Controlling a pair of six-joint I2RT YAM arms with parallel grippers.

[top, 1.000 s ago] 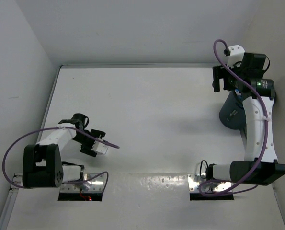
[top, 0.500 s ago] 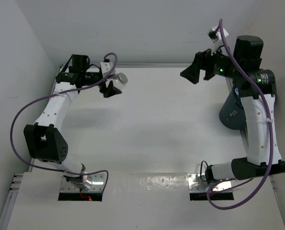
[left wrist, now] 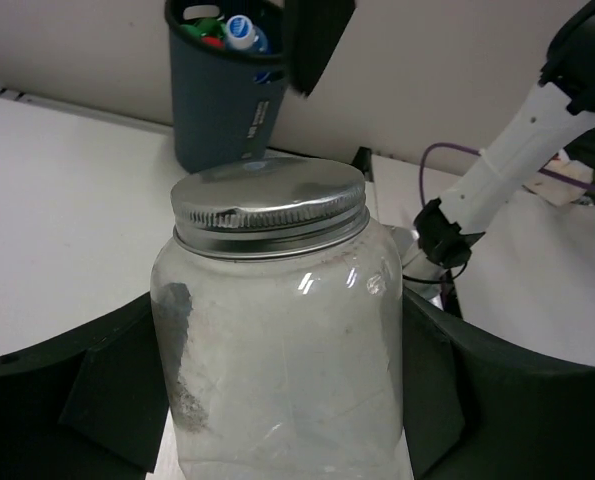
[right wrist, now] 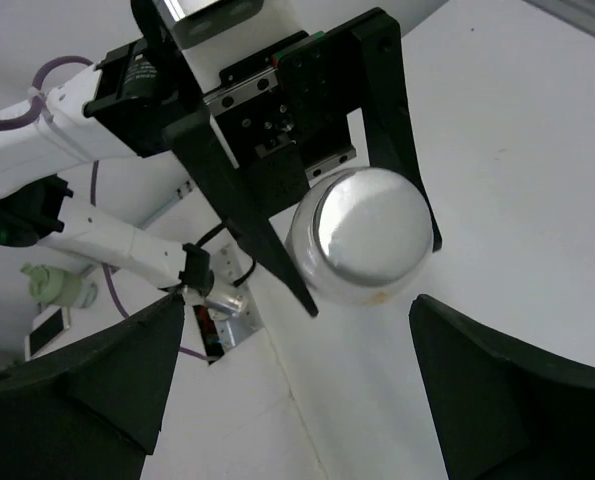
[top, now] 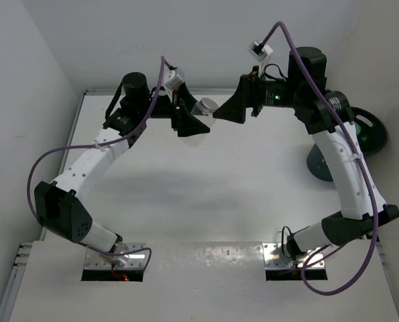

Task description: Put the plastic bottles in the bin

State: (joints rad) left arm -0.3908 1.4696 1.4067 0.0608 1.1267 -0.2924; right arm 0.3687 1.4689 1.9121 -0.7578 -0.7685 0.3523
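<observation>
1. Left arm (top: 92, 157): one second ago it sits folded low beside its base. It now stretches up and away over the table (top: 186, 194), which places the left gripper (top: 189, 114) above the far middle.
2. Left gripper: the fingers pinch a clear plastic jar (left wrist: 277, 330) by its body, one finger on each side. The metal screw lid (left wrist: 269, 205) is on and points toward the other arm.
3. Jar contents: only a pale smear shows on the inner wall. No solid contents are discernible.
4. Right gripper (top: 226, 109): one second ago it hangs over the bin (left wrist: 217, 110) at the far right. It has swung left and now faces the jar lid, near it but apart from it. Its fingers are spread wide, and in its own wrist view the lid sits between them.
5. Meaning for the task: this pose reads as a hand-over of the jar, or a grip on its lid. The jar is a plastic bottle, so the move probably advances the task.
6. Bin: it stands upright at the far right of the table, partly hidden behind the right arm (top: 347, 168) in the top view.
7. Bin contents: the left wrist view shows a blue-capped bottle (left wrist: 241, 27), a green bottle (left wrist: 202, 12) and a red cap (left wrist: 212, 42) in its mouth. A fourth bottle cannot be made out.
8. Progress: the task appears complete or nearly so.
</observation>
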